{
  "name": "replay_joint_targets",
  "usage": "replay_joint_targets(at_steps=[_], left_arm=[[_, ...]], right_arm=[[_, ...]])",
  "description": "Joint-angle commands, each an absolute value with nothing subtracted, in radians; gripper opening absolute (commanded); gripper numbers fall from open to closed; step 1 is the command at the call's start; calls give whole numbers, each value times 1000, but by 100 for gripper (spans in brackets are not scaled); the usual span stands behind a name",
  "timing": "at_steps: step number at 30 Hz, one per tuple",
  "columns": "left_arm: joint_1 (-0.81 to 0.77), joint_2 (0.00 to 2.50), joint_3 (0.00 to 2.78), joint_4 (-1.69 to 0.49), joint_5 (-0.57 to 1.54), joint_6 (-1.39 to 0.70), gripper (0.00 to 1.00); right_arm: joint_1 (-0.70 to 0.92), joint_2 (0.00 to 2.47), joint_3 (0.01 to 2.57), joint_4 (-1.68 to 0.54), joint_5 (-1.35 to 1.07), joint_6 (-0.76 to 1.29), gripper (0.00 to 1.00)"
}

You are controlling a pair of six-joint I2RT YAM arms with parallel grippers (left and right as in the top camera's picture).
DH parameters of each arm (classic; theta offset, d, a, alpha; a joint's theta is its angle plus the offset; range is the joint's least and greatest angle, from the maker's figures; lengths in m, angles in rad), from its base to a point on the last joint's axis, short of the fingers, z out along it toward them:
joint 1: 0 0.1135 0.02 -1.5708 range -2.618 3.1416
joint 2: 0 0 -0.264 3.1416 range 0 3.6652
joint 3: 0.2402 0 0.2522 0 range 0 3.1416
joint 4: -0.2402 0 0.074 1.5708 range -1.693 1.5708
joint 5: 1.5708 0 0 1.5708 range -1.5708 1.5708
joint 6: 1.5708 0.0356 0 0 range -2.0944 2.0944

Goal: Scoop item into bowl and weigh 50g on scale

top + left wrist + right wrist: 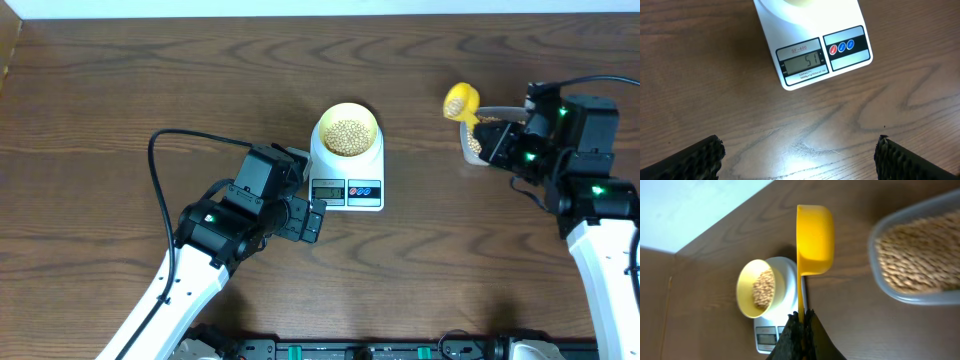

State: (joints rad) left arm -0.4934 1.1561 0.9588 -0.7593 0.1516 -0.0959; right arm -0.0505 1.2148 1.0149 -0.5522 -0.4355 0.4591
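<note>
L arm (210, 240) + R arm (580, 185): white links, blk housings | L end effector (800, 152): ribbed blk

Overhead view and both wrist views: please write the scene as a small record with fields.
scale: display shows 51
bowl: on scale platform, holds beans
scoop: yellow, between bowl and tub
tub: clear, holds beans
left gripper: open, near scale front
right gripper: shut on scoop handle
</note>
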Motion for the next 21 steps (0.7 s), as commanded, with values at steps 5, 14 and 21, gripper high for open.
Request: replay_joint_targets(at_steps=[5, 14, 21], left_arm=[[-488, 1156, 960, -763, 149, -79, 98], [-488, 1156, 960, -763, 149, -79, 98], [-488, 1156, 960, -763, 149, -79, 98]], right_arm=[[-117, 1202, 1018, -658, -310, 467, 1], [-120, 1205, 1018, -688, -163, 429, 1], [-102, 1239, 1018, -700, -40, 235, 1]])
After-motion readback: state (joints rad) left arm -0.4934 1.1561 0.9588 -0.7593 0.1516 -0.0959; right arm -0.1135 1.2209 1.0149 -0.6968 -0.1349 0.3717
